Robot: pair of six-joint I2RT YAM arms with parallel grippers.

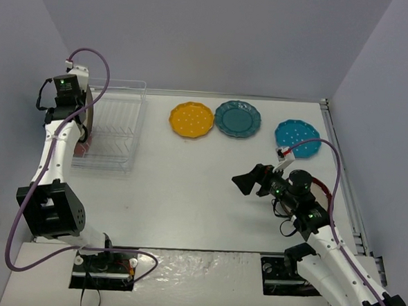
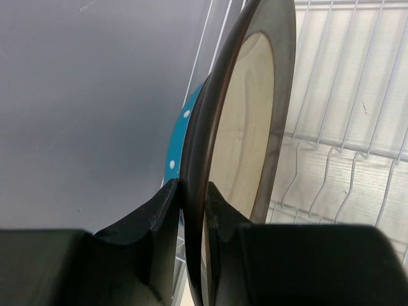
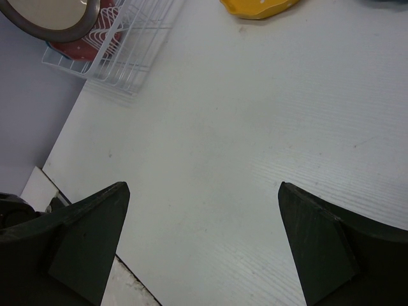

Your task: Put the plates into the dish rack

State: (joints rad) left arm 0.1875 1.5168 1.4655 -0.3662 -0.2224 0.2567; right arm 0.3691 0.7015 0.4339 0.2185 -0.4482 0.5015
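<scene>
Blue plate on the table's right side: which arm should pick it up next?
Probably the right. The right tool is open and near the blue plate; the left tool is shut on a cream-centred plate at the dish rack.

Open table (image 1: 187, 193) runs between the dish rack (image 1: 119, 130) and the right gripper (image 1: 248, 181), which hangs over it with jaws wide apart; we see nothing lying in that stretch. The far side is taken by a flat row: yellow plate (image 1: 191, 120) and teal plate (image 1: 238, 118) nearly touching, bright blue plate (image 1: 297, 137) further right with a wider gap. The rack's left end is crowded. The left gripper (image 2: 191, 194) clamps the dark-rimmed plate (image 2: 245, 127) upright there, with a dotted blue plate (image 2: 177, 150) just behind it and a reddish plate (image 3: 108, 33) low beside it. The side wall (image 1: 14, 79) is close. We see bare tines right of that plate.
</scene>
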